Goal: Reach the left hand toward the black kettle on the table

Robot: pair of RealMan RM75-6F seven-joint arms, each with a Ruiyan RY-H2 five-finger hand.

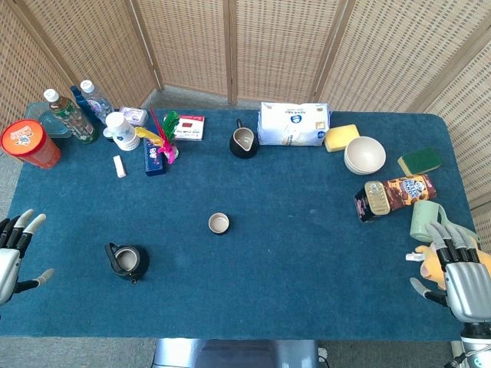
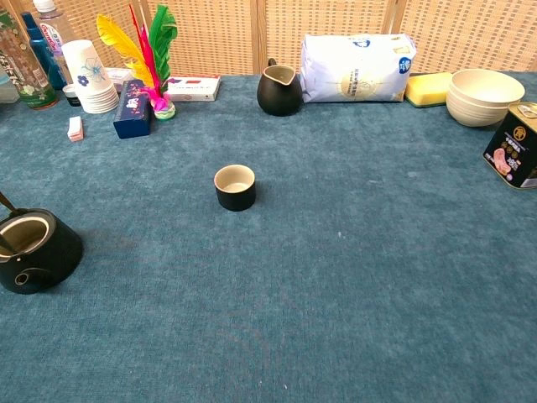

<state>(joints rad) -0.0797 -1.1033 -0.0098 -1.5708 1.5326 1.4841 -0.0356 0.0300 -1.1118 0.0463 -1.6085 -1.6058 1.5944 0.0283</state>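
The black kettle (image 1: pixel 127 262) stands open-topped on the blue table near the front left; the chest view has the kettle (image 2: pixel 33 250) at its left edge. My left hand (image 1: pixel 14 251) hovers at the table's left edge, well to the left of the kettle, fingers spread and holding nothing. My right hand (image 1: pixel 459 274) is at the front right corner, fingers apart and empty, beside a yellow toy (image 1: pixel 431 262). Neither hand shows in the chest view.
A small black cup (image 1: pixel 219 223) sits mid-table. A black pitcher (image 1: pixel 243 142), white bag (image 1: pixel 293 123), bowls (image 1: pixel 364 155), sponges, can (image 1: pixel 376 201) and green mug (image 1: pixel 426 218) line the back and right. Bottles, paper cups (image 1: pixel 121 130), feathers and a red tub (image 1: pixel 29 144) crowd the back left.
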